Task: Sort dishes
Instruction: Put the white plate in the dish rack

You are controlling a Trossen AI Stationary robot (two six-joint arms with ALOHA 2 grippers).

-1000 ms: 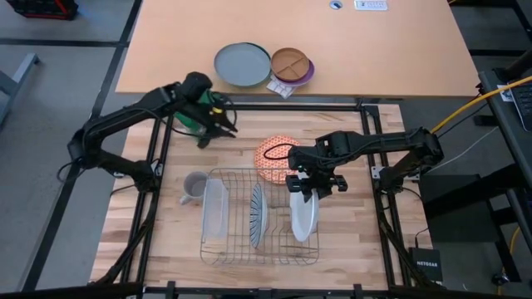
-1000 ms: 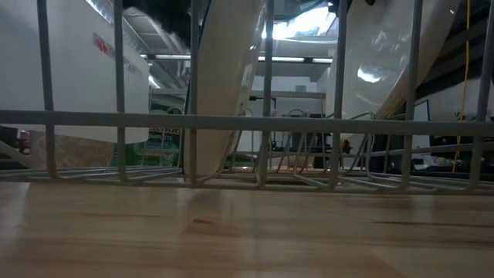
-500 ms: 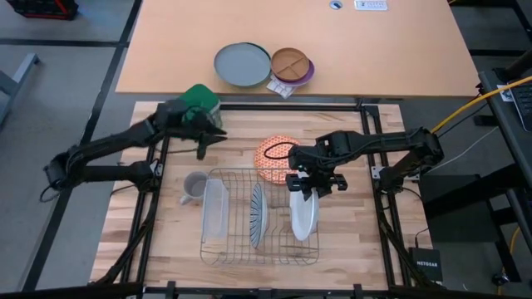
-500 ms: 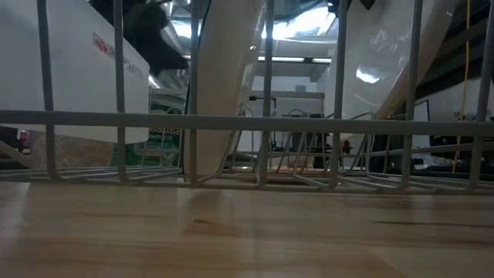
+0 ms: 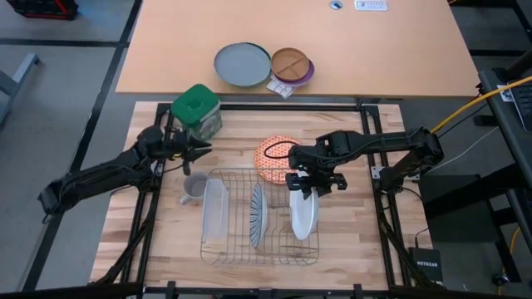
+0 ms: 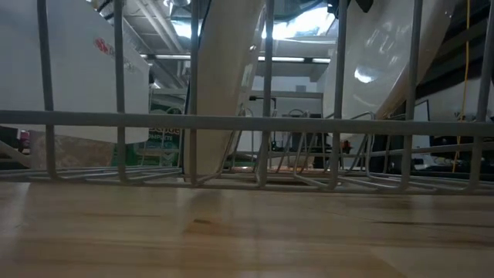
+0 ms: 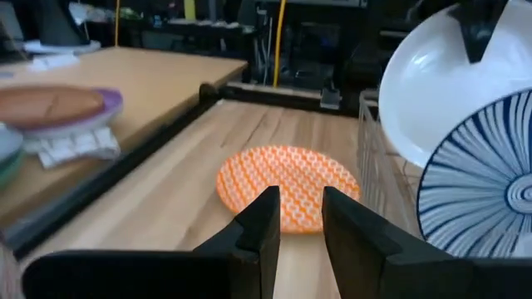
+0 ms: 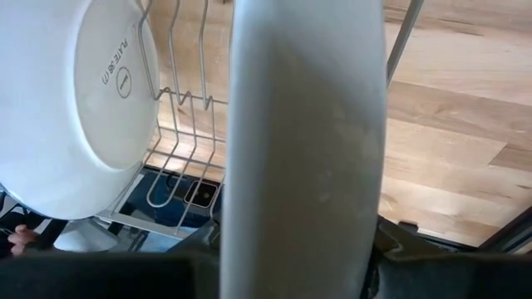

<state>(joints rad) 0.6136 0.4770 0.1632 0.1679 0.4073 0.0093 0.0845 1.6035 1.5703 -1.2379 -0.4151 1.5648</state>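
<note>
Pulled back from the green container (image 5: 197, 110) since a second ago, the left gripper (image 5: 197, 151) hovers empty, fingers slightly apart. Right gripper (image 5: 309, 184) clamps the plain white plate (image 5: 302, 213) upright in the wire rack (image 5: 218, 249), beside the blue-striped plate (image 5: 257, 216); the orange patterned plate (image 5: 274, 159) lies flat on the table just behind the rack.

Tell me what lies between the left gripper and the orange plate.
Only bare wooden tabletop. In the high view the left gripper points across it toward the orange plate, and the left wrist view shows the same clear stretch.
</note>
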